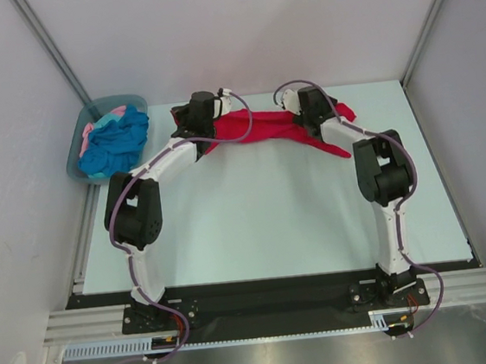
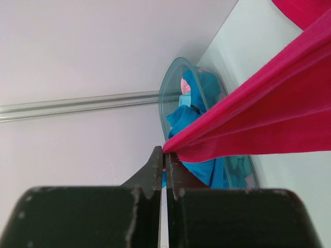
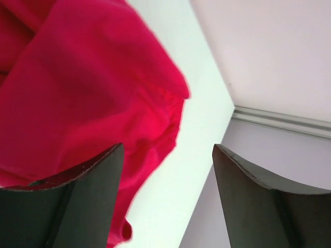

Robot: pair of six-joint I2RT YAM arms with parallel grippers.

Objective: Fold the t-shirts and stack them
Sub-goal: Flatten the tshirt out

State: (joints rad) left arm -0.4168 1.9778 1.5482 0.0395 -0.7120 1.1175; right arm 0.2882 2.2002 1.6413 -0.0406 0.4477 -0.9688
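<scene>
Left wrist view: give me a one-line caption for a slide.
Left end effector shut on the taut red t-shirt, with the blue t-shirt and pink t-shirt in the tub behind.

Bright, even light from above leaves only weak, soft shadows on the counter (image 1: 272,214). The metal strip (image 1: 271,362) at the bottom of the top view gives a dull glare. In the wrist views the left claw (image 2: 164,161) and right claw (image 3: 168,149) are dark, nearly without detail (very near the lens); the red t-shirt (image 3: 77,93) has a soft edge.
</scene>
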